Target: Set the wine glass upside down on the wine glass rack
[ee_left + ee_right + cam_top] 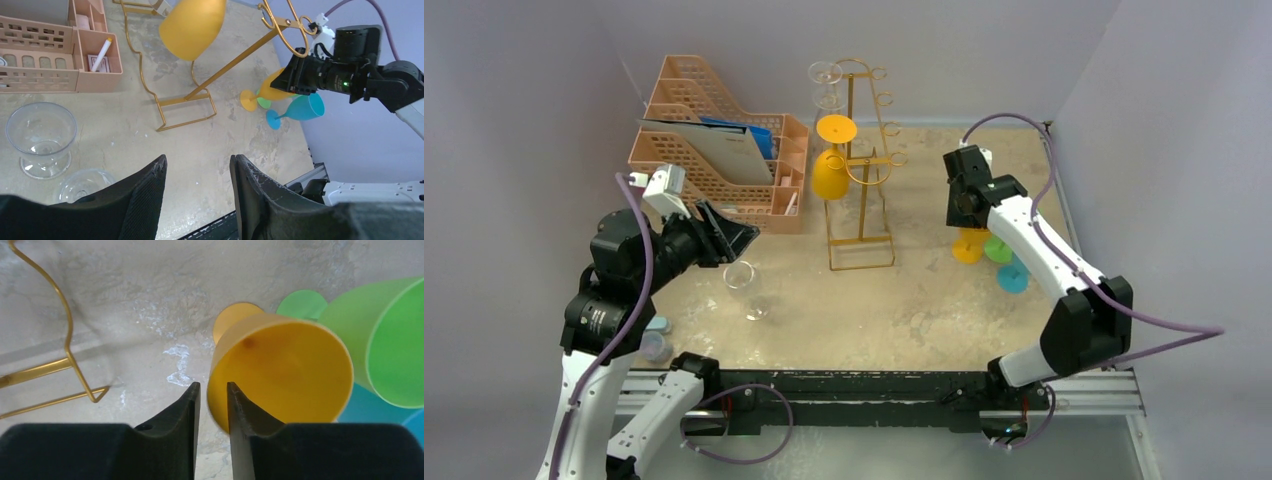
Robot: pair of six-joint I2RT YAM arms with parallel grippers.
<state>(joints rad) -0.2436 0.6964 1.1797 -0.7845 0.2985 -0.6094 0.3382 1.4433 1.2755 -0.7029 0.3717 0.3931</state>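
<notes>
The yellow glass (280, 375) looks light and slippery. The right gripper (213, 388) sits over its rim; I cannot tell if it squeezes.

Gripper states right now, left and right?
Left gripper: open, empty.
Right gripper: jaws straddle the yellow wine glass rim; grip cannot be told.
</notes>
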